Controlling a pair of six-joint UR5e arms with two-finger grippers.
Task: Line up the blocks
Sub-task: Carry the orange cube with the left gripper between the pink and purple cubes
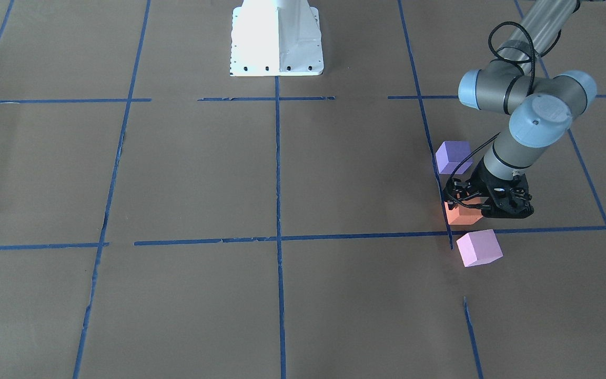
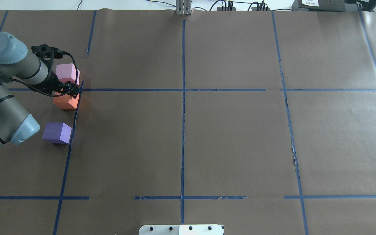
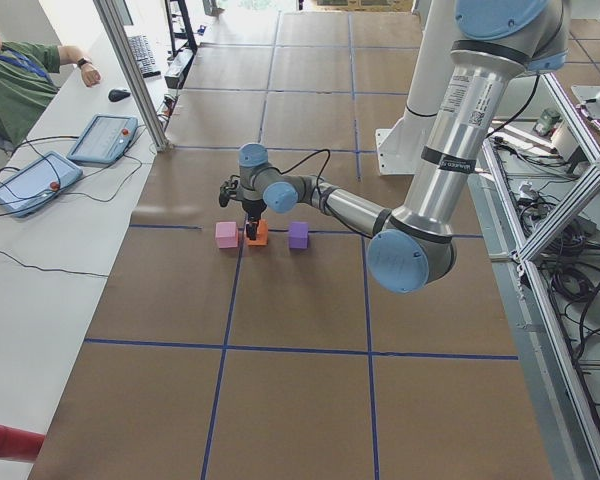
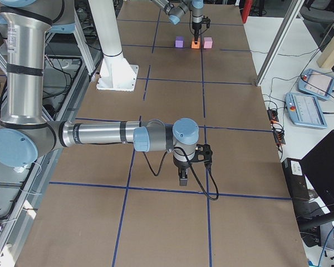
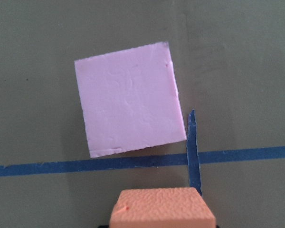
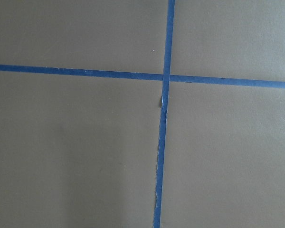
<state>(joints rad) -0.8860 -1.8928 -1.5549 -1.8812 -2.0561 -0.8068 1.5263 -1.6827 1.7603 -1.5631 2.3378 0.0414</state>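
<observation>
Nearly done, I'd say: the 3 blocks stand in a rough row, purple block (image 1: 453, 156), orange block (image 1: 461, 216) in the middle, pink block (image 1: 479, 247) turned askew. The left claw (image 1: 463, 206) straddles the orange block; gripping or released, I cannot tell.

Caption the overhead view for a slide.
Left gripper at the orange block, midway between the pink block and the purple block.

1. Row of three on the brown paper-covered worktop (image 2: 233, 137), robot's left end.
2. Orange foam cube (image 2: 65, 101) sits in the middle, with the violet-purple foam cube (image 2: 57, 132) nearer the robot and the pale pink foam cube (image 2: 66, 73) beyond. None touch.
3. All three lie just beside one blue tape line (image 2: 66, 163).
</observation>
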